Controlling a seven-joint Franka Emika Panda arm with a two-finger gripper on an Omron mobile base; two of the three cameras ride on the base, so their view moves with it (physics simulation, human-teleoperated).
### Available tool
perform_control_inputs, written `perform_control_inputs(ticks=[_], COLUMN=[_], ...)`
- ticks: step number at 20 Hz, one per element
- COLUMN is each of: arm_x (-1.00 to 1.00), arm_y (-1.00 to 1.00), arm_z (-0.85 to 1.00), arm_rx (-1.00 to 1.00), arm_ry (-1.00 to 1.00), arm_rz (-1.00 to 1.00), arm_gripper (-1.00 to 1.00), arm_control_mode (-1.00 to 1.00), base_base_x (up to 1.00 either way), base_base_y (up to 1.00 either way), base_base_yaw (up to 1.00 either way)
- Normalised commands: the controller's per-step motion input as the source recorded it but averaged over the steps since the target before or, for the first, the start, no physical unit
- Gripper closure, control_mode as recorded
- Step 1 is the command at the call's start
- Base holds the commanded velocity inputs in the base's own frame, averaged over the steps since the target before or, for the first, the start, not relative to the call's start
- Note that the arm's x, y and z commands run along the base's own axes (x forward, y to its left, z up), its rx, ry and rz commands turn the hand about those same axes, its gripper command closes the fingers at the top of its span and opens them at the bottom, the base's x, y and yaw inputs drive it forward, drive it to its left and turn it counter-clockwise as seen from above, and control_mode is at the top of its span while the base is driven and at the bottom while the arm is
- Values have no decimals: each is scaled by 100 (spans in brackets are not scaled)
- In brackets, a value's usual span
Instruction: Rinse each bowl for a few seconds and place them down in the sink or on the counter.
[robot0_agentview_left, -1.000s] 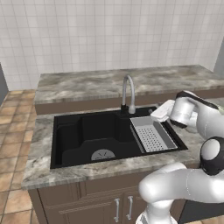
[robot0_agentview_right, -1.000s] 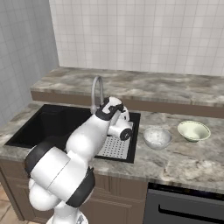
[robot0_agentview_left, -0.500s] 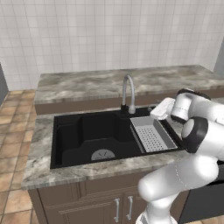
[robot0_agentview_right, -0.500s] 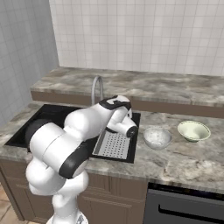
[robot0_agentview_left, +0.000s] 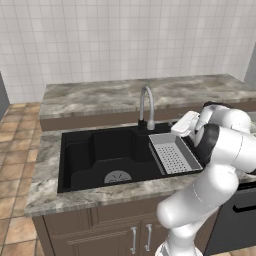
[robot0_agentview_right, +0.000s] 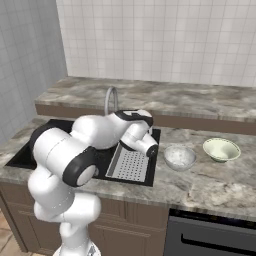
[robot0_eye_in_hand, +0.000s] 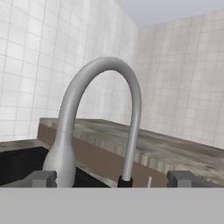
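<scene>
I see gripper (robot0_eye_in_hand: 112, 179) w/ jaws wide apart, nothing held, facing curved steel faucet (robot0_eye_in_hand: 94, 127) at 12 o'clock; whitish-grey round bowl (robot0_agentview_right: 179, 156) right of the sink

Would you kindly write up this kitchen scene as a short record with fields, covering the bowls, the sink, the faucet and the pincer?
whitish-grey bowl: upright on the counter, right of the sink
cream bowl: upright on the counter, further right, apart from the other bowl
sink: black basin, no bowl inside
perforated tray: at the sink's right end
faucet: curved steel spout, no water visible
pincer: open, holding nothing, facing the faucet
rinsing: not yet begun
</scene>
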Motion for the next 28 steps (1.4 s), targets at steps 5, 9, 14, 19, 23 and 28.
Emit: perform_control_inputs(ticks=[5,9,14,19,23,28], arm_x=[16,27,28,27,14,6], arm_y=[15,7,0,0,0,0], arm_z=[-3,0,0,-1,-11,-17], arm_rx=[-3,0,0,0,0,0], arm_ry=[-2,0,5,4,0,0], arm_rz=[-7,-6,-1,0,0,2], arm_gripper=[-100,-100,-100,-100,-100,-100], arm_control_mode=[-100,-100,-100,-100,-100,-100], base_base_x=[0,0,0,0,0,0], base_base_y=[0,0,0,0,0,0], base_base_yaw=[0,0,0,0,0,0])
